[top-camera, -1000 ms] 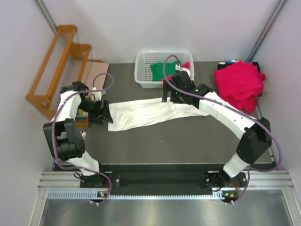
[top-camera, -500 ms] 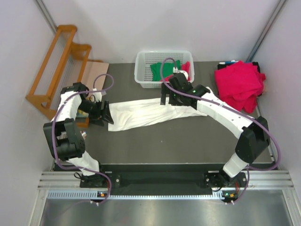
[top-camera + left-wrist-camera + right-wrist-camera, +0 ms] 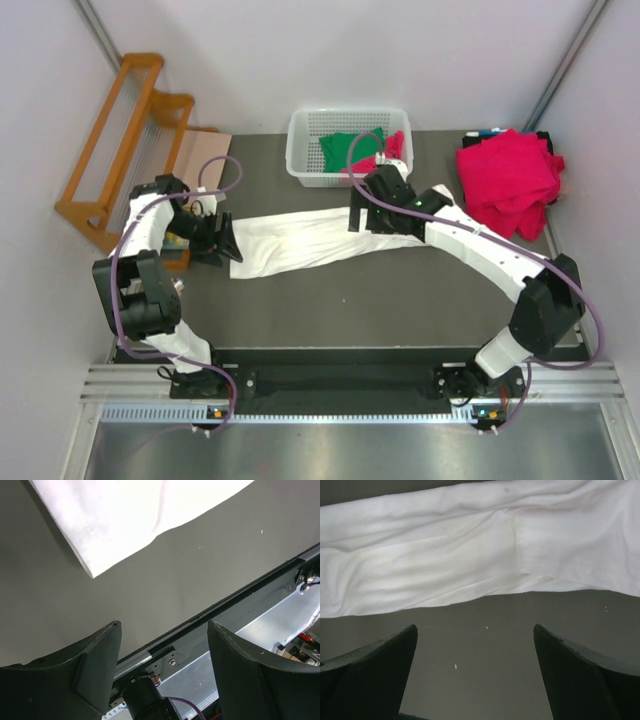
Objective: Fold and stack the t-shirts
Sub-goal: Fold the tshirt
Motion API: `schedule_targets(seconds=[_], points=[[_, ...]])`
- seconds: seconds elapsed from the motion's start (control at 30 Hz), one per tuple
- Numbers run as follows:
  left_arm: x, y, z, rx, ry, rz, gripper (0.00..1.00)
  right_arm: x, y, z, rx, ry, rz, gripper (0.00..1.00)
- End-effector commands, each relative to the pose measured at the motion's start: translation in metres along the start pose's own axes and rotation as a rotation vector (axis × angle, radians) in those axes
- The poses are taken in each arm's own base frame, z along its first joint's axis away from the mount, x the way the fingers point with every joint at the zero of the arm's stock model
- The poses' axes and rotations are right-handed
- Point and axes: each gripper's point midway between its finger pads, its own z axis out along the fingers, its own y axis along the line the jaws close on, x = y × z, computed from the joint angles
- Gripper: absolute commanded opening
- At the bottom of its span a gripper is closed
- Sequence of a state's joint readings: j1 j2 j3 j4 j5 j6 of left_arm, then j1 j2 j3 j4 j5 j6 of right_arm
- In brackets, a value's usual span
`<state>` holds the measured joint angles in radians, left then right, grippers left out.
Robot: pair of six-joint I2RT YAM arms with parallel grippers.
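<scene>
Both jaws apart, empty — white t-shirt (image 3: 300,243) flat, just ahead of each

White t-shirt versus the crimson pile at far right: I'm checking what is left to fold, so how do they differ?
The white t-shirt lies flat as one long narrow band across the middle of the table; the crimson pile is a rumpled heap at the far right edge. The white t-shirt is plain white; the crimson pile is deep pink-red. Both are cloth lying on the table, outside the basket.
</scene>
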<state>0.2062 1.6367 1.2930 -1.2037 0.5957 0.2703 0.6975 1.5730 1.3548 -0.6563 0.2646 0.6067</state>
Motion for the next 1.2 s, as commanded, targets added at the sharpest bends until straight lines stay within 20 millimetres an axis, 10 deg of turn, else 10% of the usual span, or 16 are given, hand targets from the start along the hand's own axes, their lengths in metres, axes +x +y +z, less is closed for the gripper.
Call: schedule_targets(seconds=[0.0,0.33,1.17], points=[[-0.023,0.001,-0.025,-0.072,-0.121,0.069,0.74,-0.024,-0.017,-0.032,-0.007,-0.102,0.072,1.00],[-0.059,0.000,-0.092,-0.128,-0.371,0.075,0.82,-0.023,-0.046,-0.053,-0.030,-0.137,0.124,1.00],[-0.060,0.030,0.014,-0.027,-0.240,-0.012,0.89,0.018,-0.048,-0.082,-0.055,-0.101,0.157,1.00]])
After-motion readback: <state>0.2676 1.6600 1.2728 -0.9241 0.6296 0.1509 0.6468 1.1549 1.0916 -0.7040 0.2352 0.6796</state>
